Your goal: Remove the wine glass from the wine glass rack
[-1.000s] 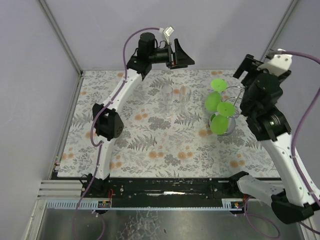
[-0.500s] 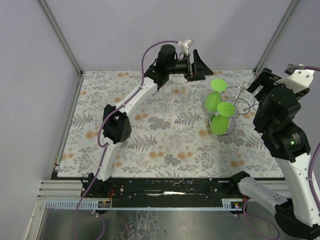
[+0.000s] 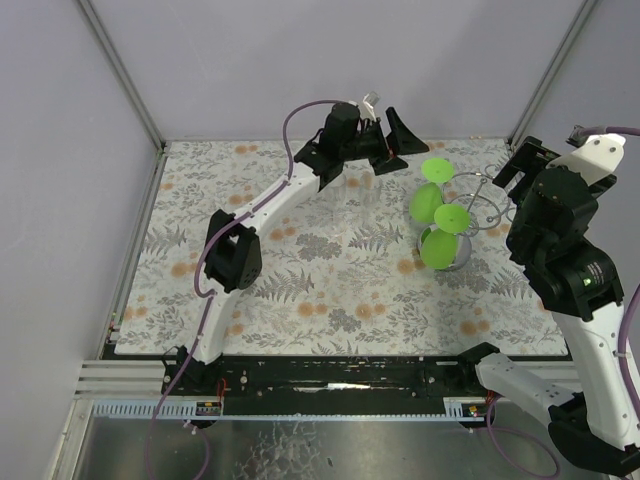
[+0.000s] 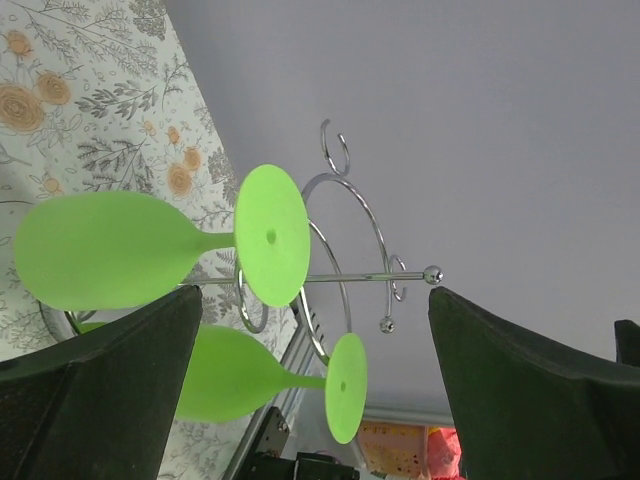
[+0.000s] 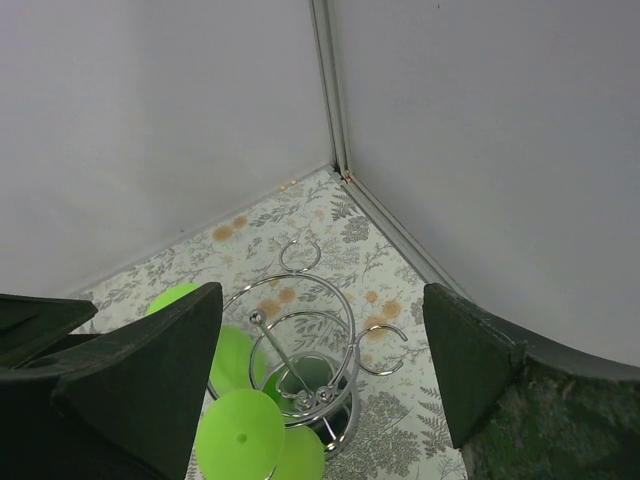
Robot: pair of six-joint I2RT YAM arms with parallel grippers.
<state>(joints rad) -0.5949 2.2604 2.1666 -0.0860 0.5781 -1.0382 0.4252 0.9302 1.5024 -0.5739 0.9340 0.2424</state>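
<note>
The silver wire wine glass rack stands at the far right of the table. Two green wine glasses hang upside down on its left arms. My left gripper is open, in the air just left of the rack. In the left wrist view both glasses and the rack lie ahead between the fingers. My right gripper is open and empty, above and right of the rack. The right wrist view looks down on the rack and a glass foot.
The floral tablecloth covers the table. Grey walls close the back and sides, with a corner post just behind the rack. A faint clear glass stands under the left arm, left of the rack.
My left arm has swung right, bringing its gripper from the far middle up close to the rack's left side. My right arm has drawn back to the right, away from the rack.
</note>
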